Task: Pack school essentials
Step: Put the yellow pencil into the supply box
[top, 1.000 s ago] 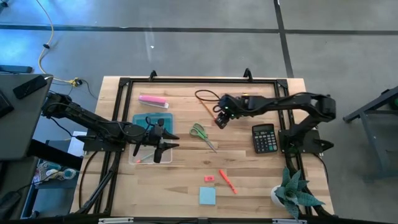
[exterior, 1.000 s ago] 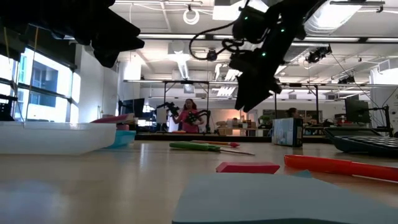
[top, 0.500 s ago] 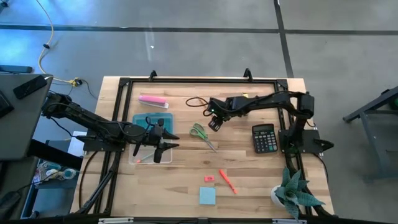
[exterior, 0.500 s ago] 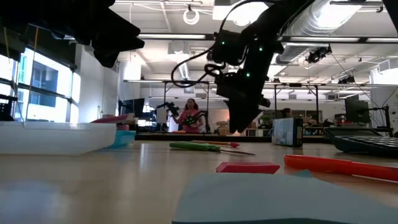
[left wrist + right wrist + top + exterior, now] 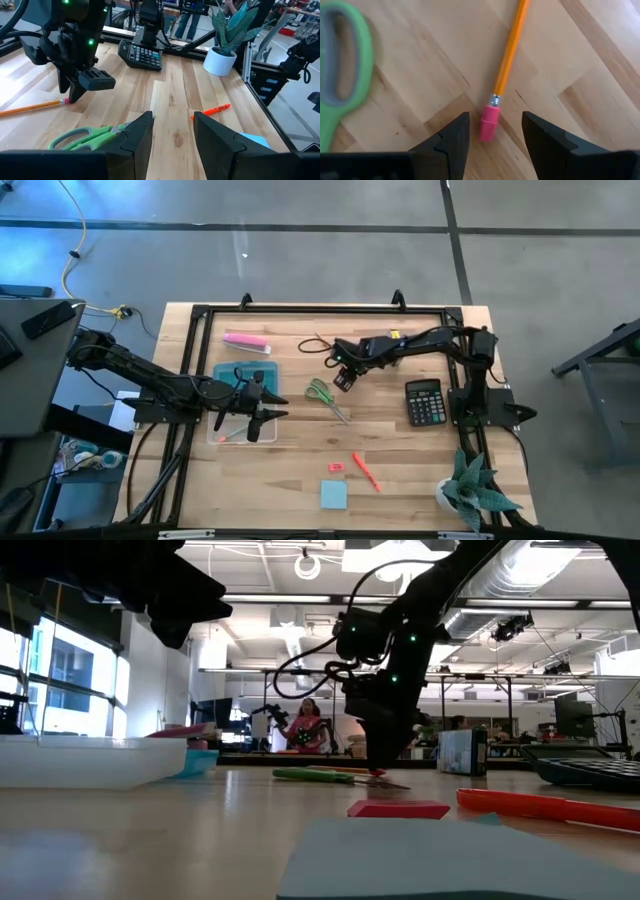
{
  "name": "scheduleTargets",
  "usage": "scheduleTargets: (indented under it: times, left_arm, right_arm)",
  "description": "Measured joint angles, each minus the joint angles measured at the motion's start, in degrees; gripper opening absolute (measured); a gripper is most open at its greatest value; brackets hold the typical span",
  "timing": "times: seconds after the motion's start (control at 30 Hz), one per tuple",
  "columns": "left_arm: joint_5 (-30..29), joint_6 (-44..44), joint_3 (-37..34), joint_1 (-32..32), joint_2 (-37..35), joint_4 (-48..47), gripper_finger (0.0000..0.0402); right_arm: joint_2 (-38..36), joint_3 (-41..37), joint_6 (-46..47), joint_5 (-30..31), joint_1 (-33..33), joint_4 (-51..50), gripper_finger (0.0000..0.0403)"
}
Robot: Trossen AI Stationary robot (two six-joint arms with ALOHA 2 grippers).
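My right gripper (image 5: 342, 379) is open and low over the table, just right of the green-handled scissors (image 5: 322, 393). In the right wrist view its fingers stand on either side of the pink eraser end (image 5: 488, 122) of the thin wooden pencil (image 5: 510, 55), which lies flat on the wood; I see no touch. My left gripper (image 5: 264, 408) is open and hovers at the right edge of the clear tray (image 5: 226, 432). The orange-red pen (image 5: 366, 471), the tiny red eraser (image 5: 336, 467) and the light-blue note pad (image 5: 334, 494) lie flat near the table's near edge.
A black calculator (image 5: 424, 401) lies right of centre, and the spiky potted plant (image 5: 470, 490) stands at the near right corner. A pink bar (image 5: 246, 342) lies toward the far left, behind the tray. Bare wood shows between the scissors and the pen.
My right gripper has moved toward the table's left edge and come down, from above the table's middle to the pencil's eraser end beside the scissors. The left arm has kept still, and no object has moved.
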Motion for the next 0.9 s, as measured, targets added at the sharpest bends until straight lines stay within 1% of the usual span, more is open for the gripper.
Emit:
scheduleTargets:
  times: [0.17,0.3,0.4,0.5,0.73,0.8,0.9]
  left_arm:
    - [0.0,0.0,0.0,0.0,0.0,0.0,0.0131]
    - [0.0,0.0,0.0,0.0,0.0,0.0,0.0131]
    - [0.0,0.0,0.0,0.0,0.0,0.0,0.0131]
    - [0.0,0.0,0.0,0.0,0.0,0.0,0.0131]
    - [0.0,0.0,0.0,0.0,0.0,-0.2,0.0131]
    - [0.0,0.0,0.0,0.0,0.0,-0.8,0.0131]
    - [0.0,0.0,0.0,0.0,0.0,-1.6,0.0131]
  right_arm:
    - [0.5,-0.1,0.3,-0.7,-0.8,-0.8,0.0148]
    - [1.6,0.1,0.2,-2.6,-0.9,-0.6,0.0125]
    - [1.8,0.1,0.3,-2.5,-0.8,-0.5,0.0111]
    - [1.9,0.2,0.4,-2.4,-0.8,-0.6,0.0089]
    - [2.0,0.2,-0.2,-2.5,-0.8,-0.7,0.0025]
    - [2.0,0.2,-0.9,-2.5,-0.8,-0.8,0.0012]
    - [1.7,0.2,-1.6,-2.5,-0.8,-1.0,0.0006]
